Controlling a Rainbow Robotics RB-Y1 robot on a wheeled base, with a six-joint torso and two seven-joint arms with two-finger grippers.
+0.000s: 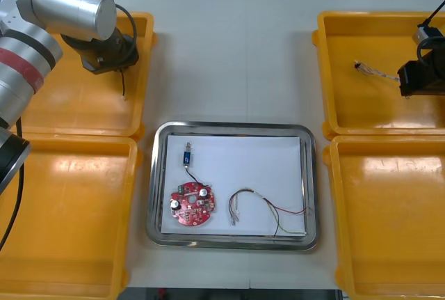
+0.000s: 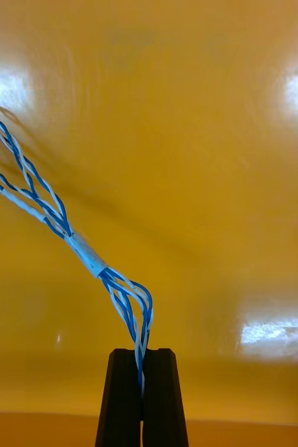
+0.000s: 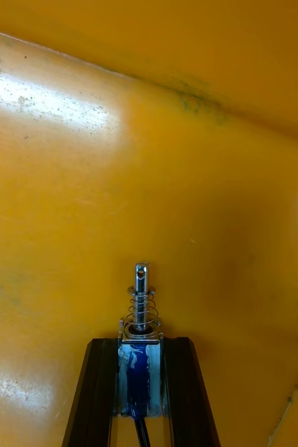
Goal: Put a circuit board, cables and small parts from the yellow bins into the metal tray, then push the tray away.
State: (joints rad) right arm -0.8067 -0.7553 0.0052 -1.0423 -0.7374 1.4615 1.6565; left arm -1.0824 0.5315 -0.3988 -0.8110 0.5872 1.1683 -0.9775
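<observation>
My left gripper (image 3: 140, 349) is shut on a small metal part (image 3: 140, 307), a blue body with a spring and pin, held above the floor of the far left yellow bin (image 1: 83, 105). In the front view the left gripper (image 1: 111, 55) hangs over that bin with a thin black wire (image 1: 124, 85) dangling below. My right gripper (image 2: 142, 363) is shut on the end of a twisted blue and white cable (image 2: 86, 255). It holds the cable (image 1: 368, 70) over the far right yellow bin (image 1: 361, 105). The metal tray (image 1: 233, 127) holds a round red circuit board (image 1: 193, 204), a small metal part (image 1: 188, 159) and a red and yellow cable (image 1: 268, 209).
The near left yellow bin (image 1: 62, 223) and the near right yellow bin (image 1: 389, 223) flank the tray. Bare table (image 1: 233, 56) lies beyond the tray, between the two far bins.
</observation>
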